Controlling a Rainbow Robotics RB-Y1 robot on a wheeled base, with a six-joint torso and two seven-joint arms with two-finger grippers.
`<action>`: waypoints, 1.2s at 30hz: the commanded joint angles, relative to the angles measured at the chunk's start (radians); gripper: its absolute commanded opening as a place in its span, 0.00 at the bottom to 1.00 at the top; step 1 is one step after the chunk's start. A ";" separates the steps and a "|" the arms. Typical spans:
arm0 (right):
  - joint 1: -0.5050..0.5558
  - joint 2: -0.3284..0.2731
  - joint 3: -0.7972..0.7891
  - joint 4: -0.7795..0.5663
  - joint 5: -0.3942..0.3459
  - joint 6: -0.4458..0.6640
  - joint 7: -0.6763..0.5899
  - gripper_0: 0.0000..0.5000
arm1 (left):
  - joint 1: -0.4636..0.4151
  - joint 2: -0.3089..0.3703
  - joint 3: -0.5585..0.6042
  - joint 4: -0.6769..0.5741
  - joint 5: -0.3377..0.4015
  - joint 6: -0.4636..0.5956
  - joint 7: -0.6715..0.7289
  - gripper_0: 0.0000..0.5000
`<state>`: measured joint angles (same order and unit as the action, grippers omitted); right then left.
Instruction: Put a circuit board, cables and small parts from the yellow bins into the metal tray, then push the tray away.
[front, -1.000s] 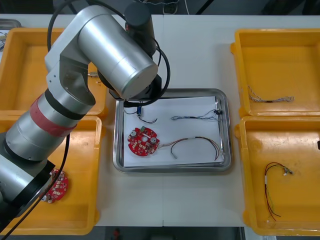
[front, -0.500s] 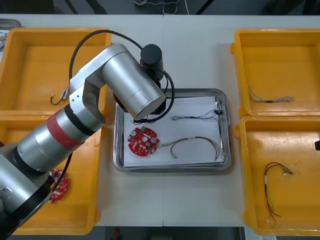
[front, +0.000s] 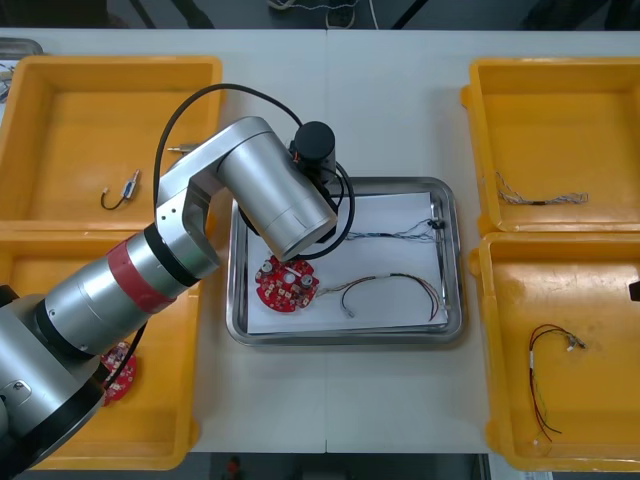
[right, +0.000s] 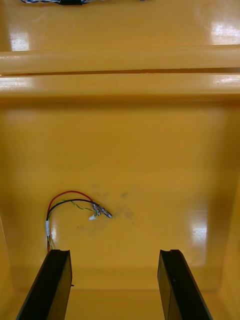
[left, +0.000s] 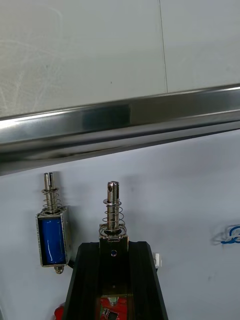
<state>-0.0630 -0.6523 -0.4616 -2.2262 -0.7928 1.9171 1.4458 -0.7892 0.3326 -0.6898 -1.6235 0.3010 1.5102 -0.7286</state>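
Gripping small metal part (left: 113, 212): left gripper (left: 114, 248).

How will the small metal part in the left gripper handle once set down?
The spring-tipped small metal part in the left gripper's jaws looks rigid, probably dense. Its boxy body should lie flat without rolling, like the blue-bodied small metal part alongside.

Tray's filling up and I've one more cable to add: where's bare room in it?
Bare: strip between tray's far rim and blue-white cable; band between that and red-yellow cable; inside that cable's arc. Crowded: left side, with board, small part and left gripper shut on a second part. The right gripper hangs open over a bin.
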 joint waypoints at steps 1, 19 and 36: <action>0.014 0.008 -0.022 -0.007 0.000 0.003 -0.021 1.00 | 0.019 -0.018 -0.025 -0.010 -0.014 -0.015 0.080 0.00; 0.014 0.008 -0.026 -0.007 -0.005 0.003 -0.027 1.00 | 0.022 -0.014 -0.025 -0.012 -0.014 -0.024 0.094 1.00; 0.014 0.008 -0.028 -0.007 -0.006 0.003 -0.025 1.00 | 0.021 -0.009 0.087 -0.137 -0.005 0.084 0.112 1.00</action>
<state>-0.0630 -0.6522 -0.4616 -2.2258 -0.7928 1.9171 1.4458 -0.7743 0.3326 -0.6711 -1.6720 0.2979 1.5477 -0.7245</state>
